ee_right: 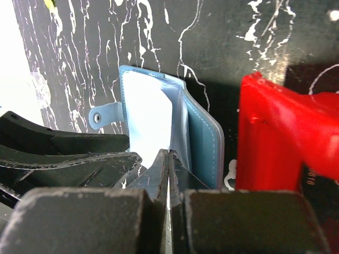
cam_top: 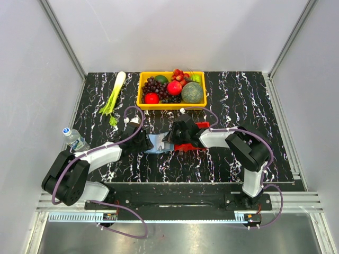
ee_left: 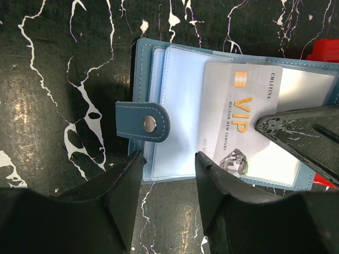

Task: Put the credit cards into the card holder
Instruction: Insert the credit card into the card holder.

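— Pinching 1 credit card [ee_left: 241,106], the right gripper [ee_right: 168,159] has its jaws pressed together; the card lies across the open card holder [ee_left: 180,100].
— And the left gripper [ee_left: 169,172]?
— Spread, straddling the holder's near edge beside the snap tab [ee_left: 150,123], gripping nothing.
— Risk?
— Nothing pins the holder; a corner snagging a pocket lip could slide it askew.

Right fingers [ee_left: 296,132] cover part of the VIP card [ee_left: 238,106]; the red tray [ee_left: 324,51] is cropped to a corner.
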`<state>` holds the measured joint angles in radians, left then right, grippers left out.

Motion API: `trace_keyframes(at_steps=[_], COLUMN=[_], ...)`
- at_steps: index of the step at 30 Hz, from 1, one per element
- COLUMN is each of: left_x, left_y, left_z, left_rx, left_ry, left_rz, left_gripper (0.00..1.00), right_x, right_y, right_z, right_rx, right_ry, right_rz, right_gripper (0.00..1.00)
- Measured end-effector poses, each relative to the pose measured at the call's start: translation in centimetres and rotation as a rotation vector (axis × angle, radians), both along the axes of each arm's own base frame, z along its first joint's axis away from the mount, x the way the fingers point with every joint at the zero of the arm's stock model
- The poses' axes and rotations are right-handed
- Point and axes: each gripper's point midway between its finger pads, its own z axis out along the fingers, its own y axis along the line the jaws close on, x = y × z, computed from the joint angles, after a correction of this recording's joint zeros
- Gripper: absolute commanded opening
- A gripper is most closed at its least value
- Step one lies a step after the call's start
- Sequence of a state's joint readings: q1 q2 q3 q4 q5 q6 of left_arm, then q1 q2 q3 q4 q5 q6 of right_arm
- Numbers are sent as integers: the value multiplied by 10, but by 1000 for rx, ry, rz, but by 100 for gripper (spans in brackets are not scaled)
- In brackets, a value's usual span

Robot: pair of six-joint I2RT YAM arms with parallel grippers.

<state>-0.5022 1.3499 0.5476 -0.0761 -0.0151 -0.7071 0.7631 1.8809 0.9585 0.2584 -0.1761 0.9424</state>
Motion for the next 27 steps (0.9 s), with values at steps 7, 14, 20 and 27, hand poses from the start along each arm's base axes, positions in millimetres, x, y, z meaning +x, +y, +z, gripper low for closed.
trace_keyframes(at_steps=[7,14,20,27], left_x=[0,0,0,0], left_y=[0,0,0,-1], left_z=[0,0,0,0], left_rx=[-3,-5,-7,-5], left_ry=[2,2,4,6], left_rz=[-2,-3,-3,-5], left_gripper=[49,49,49,49], right_x=[-3,-2,-1,-3], right_y=[5,15,24,24], right_z=[1,-6,-11,-14], right_rx=[-22,-53,-56,-66], right_ry=[11,53,73,84], right_rz=[9,35,66,87], right_gripper=[0,1,5,26])
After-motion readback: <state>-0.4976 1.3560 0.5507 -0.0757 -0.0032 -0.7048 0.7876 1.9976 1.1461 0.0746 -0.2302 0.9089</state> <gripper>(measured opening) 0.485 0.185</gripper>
